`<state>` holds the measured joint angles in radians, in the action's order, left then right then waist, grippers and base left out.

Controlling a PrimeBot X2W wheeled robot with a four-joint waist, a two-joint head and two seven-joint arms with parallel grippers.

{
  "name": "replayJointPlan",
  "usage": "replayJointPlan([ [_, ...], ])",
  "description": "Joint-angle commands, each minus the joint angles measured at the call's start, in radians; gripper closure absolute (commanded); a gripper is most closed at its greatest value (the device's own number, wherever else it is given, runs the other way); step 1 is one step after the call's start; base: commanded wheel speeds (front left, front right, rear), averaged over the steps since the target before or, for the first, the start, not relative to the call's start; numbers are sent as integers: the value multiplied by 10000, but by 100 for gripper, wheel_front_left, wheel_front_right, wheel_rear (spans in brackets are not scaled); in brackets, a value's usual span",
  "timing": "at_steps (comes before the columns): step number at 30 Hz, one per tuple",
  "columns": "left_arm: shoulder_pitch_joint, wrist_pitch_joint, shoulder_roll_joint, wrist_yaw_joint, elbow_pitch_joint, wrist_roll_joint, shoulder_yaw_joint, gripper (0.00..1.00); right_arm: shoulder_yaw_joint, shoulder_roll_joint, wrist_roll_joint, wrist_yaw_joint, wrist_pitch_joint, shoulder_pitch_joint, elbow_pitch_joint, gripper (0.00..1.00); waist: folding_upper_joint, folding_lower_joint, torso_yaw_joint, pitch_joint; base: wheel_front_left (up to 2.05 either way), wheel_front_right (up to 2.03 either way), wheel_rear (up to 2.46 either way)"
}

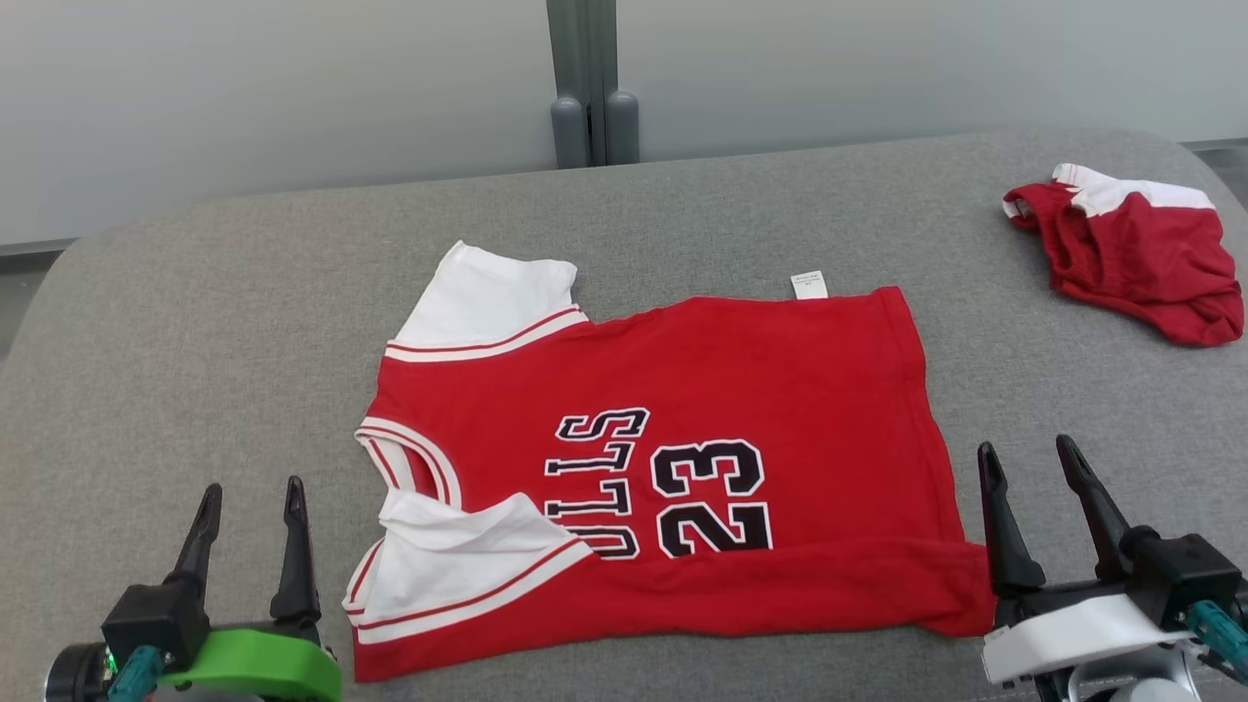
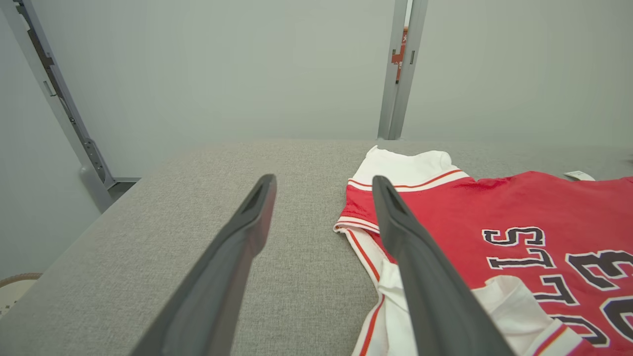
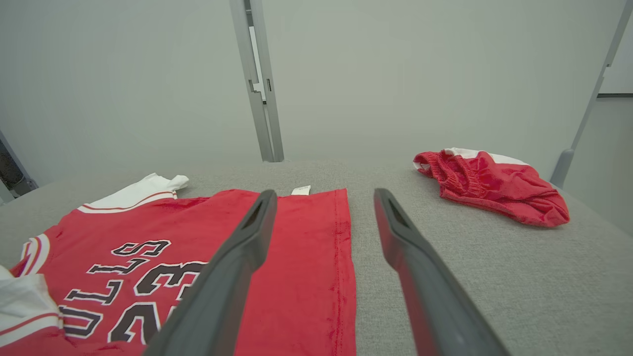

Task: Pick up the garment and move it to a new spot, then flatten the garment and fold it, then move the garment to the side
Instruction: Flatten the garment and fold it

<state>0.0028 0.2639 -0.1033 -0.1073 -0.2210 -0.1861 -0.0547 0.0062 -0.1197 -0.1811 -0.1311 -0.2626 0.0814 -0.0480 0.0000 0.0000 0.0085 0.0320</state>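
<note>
Bench (image 1: 195,322), grey and padded, carries everything, with bare room on the left, along the far side, and between jersey and shorts. Jersey (image 1: 682,390) lies mid-bench, mostly flat, collar to the left, its near sleeve (image 1: 458,565) flopped over the print. Shorts (image 1: 1131,263) sit bunched at the far right, well apart. Left gripper (image 1: 253,485) and right gripper (image 1: 1026,444) flank the jersey's near side, fingers spread wide and empty. Folding now would, I reckon, trap that sleeve's crease, and pinching one layer would pull the jersey askew. Tag (image 1: 808,284) pokes out at its far edge.
</note>
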Motion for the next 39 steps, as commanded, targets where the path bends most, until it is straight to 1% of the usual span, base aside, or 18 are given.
replayJointPlan([
  [1, -423, -6, -174, -72, -24, 85, 43, 0, 30, -49, -13, 7, -25, -345, 75, 0, 0, 0, 12, 152, 0, 0, 0],
  [3, -885, -6, -416, -113, -97, 160, 154, 0, 129, -167, 2, 7, -25, -673, 51, 0, 0, 0, 14, 330, 0, 0, 0],
  [6, -2024, -78, -834, -168, -159, 146, 462, 0, 338, -481, 108, 7, 21, -1526, -32, 0, 0, 0, 25, 815, 0, 0, 0],
  [8, -2930, -176, -1242, -208, -148, 181, 705, 0, 479, -713, 172, 7, 277, -2270, -165, 0, 0, 0, -42, 1229, 0, 0, 0],
  [11, -4211, -458, -1646, -234, -206, -62, 1119, 0, 653, -1057, 301, 9, 803, -3434, -487, 0, 0, 0, -199, 1756, 0, 0, 0],
  [15, -5946, -936, -2295, -243, -544, -689, 2051, 0, 816, -1380, 141, 9, 1760, -4966, -1191, 0, 0, 0, -447, 2457, 0, 0, 0],
  [19, -7553, -1588, -2716, -241, -1288, -1950, 3291, 0, 987, -1626, -100, 9, 2854, -6177, -2066, 0, 0, 0, -653, 3091, 0, 0, 0],
  [22, -8561, -2045, -3059, -241, -1996, -2768, 4289, 0, 1259, -1726, -333, 7, 3397, -6968, -2682, 0, 0, 0, -819, 3641, 0, 0, 0],
  [25, -9390, -2473, -3293, -241, -2622, -3594, 5133, 0, 1528, -1609, -615, 7, 3710, -7631, -3329, 0, 0, 0, -1035, 4174, 0, 0, 0],
  [28, -10072, -2899, -3622, -240, -3249, -4362, 5933, 0, 1801, -1388, -973, 7, 3770, -8349, -4047, 0, 0, 0, -1267, 4666, 0, 0, 0],
  [32, -10873, -3341, -4065, -241, -3964, -5365, 6995, 0, 2502, -1114, -1199, 9, 3778, -9169, -5094, 0, 0, 0, -1539, 5218, 0, 0, 0],
  [35, -11232, -3415, -4243, -241, -4455, -5913, 7441, 0, 2928, -922, -1426, 9, 3657, -9644, -5643, 0, 0, 0, -1718, 5444, 0, 0, 0],
  [39, -11557, -3625, -4412, -241, -5002, -6377, 8238, 0, 3496, -729, -1721, 9, 3375, -10110, -6376, 0, 0, 0, -1904, 5539, 0, 0, 0],
])
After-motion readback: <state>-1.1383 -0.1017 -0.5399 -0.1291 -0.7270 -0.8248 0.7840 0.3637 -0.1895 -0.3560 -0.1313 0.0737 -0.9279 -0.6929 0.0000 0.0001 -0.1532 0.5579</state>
